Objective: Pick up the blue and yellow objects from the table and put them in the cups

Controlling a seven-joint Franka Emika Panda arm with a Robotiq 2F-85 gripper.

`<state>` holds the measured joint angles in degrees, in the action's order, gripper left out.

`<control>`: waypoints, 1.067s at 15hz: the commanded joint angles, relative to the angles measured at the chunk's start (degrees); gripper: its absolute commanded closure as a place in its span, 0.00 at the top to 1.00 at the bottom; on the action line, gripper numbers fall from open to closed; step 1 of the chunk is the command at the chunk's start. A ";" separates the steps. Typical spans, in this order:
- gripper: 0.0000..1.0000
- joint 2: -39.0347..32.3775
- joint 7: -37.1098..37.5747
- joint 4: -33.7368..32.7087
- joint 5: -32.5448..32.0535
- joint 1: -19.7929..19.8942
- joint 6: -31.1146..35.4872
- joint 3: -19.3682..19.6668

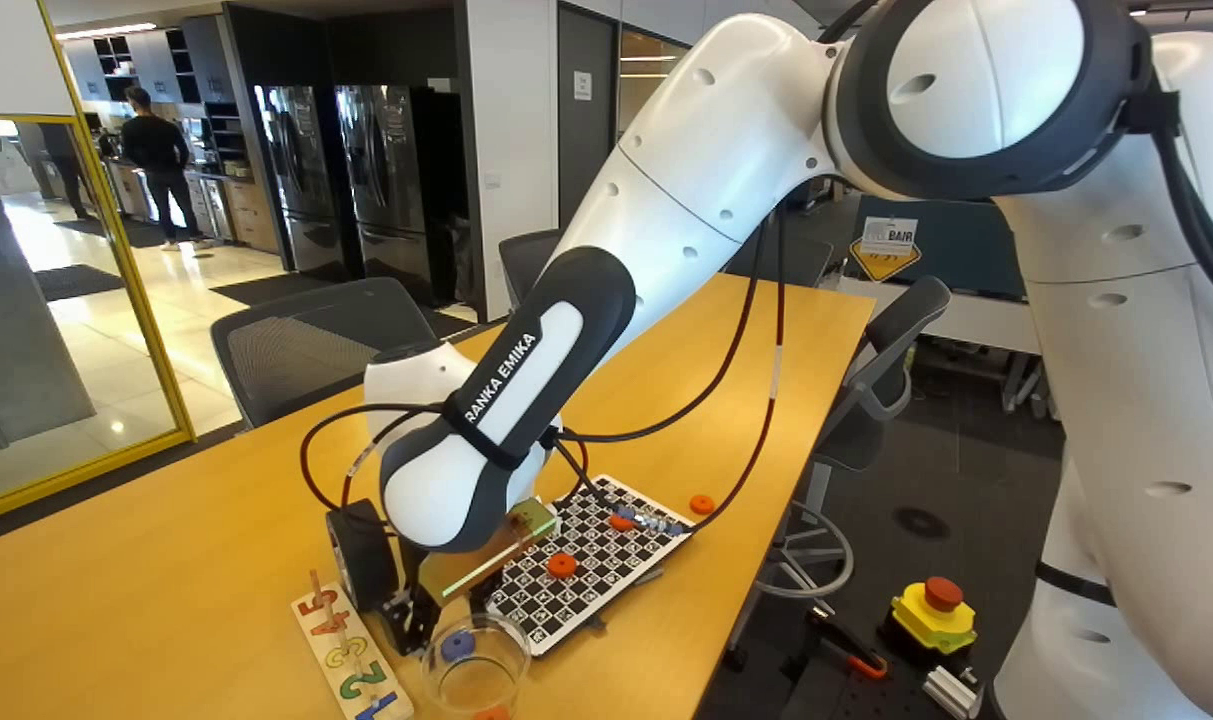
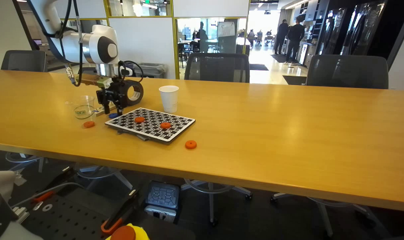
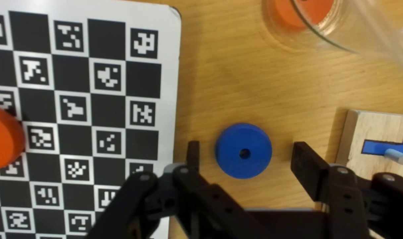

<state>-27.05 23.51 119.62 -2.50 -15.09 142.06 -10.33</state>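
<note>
Had gripper (image 3: 245,157) low over table (image 2: 271,133), released, with fingers (image 3: 308,166) spread either side of blue disc (image 3: 234,142) and apart from both its edges in wrist view. Gripped nothing. Found blue disc flat on table, hole up, between board (image 2: 152,122) and number strip (image 1: 351,655), touching neither. Saw it also through clear cup (image 1: 481,680) in an exterior view. Spotted orange disc (image 2: 88,124) at base of clear cup; couldn't tell whether inside or just beside. Counted two more orange ones on board: near disc (image 2: 139,119) toward gripper end, far disc (image 2: 165,125) toward opposite end, apart from each other. Found loose disc (image 2: 190,145), also orange, on table off board's far end, near board but apart. Saw white cup (image 2: 170,100) upright just behind board in an exterior view; couldn't tell whether touching board's edge. Picked out black roll (image 2: 132,103) just beside gripper, hole showing; couldn't tell whether in contact. Had arm (image 1: 656,210) stretched over table and bent down toward gripper. Read coloured numerals on number strip, laid on table near gripper on side away from board. Noted chairs (image 2: 218,68) along far side of table, people (image 2: 294,38) standing well back in background, and red-and-yellow button (image 1: 933,622) down near arm's base.
</note>
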 commanded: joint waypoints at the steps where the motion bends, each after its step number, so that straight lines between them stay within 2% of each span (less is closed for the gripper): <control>1: 0.42 -0.77 -1.67 -1.58 1.94 -0.85 -0.10 0.94; 4: 0.21 -0.73 -1.58 -1.71 1.95 -0.85 -0.17 1.13; 5: 0.19 -0.70 -1.53 -1.80 1.95 -0.90 -0.13 1.13; 10: 0.19 1.66 -1.70 -1.89 1.60 -0.74 -1.71 1.37; 16: 0.19 8.67 -2.18 -2.38 0.86 0.57 -3.18 2.91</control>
<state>-22.99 23.12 117.56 -2.40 -14.97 141.24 -8.64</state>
